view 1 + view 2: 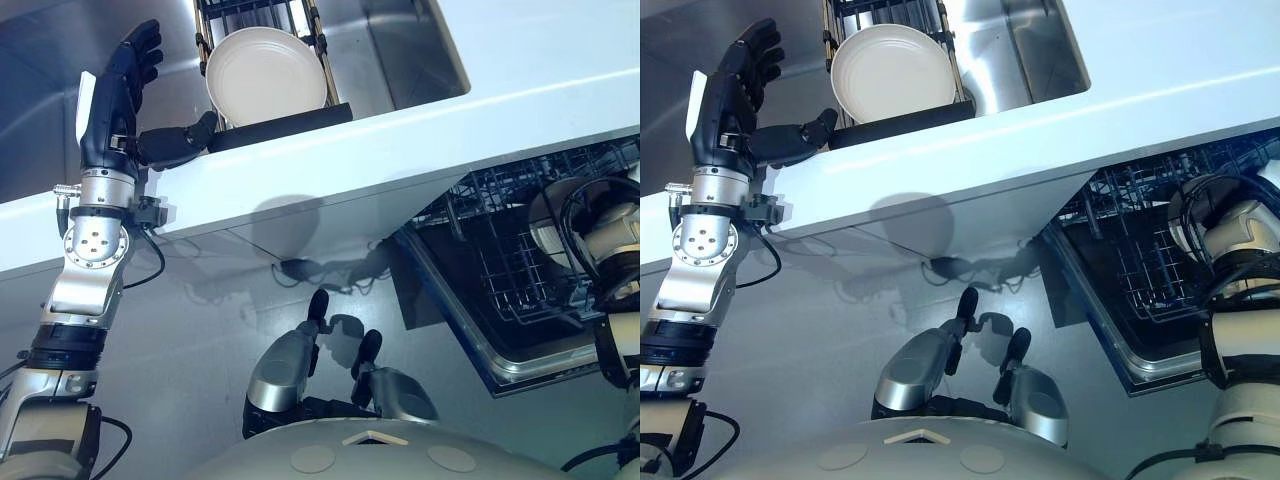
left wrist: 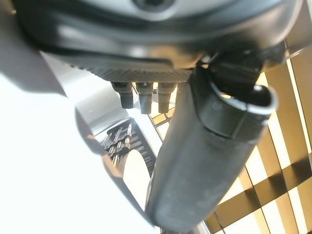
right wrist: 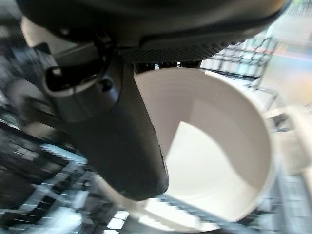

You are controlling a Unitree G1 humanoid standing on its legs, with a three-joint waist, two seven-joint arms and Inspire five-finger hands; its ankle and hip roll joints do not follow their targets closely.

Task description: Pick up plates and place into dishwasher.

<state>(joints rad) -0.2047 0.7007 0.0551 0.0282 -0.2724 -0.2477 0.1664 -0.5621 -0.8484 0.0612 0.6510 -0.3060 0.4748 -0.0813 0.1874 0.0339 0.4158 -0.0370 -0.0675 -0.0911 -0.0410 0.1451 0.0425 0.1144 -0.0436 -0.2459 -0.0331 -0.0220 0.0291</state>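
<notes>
Leaning in a dark rack set in the sink, a cream plate is flanked by the left hand, whose fingers are held straight with the thumb beside the rack. A second plate is by the opening right hand over the open dishwasher below the table.

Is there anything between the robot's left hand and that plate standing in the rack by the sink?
Yes, the rack's side rail. The left hand is open beside the dish rack, its thumb reaching toward the plate.
</notes>
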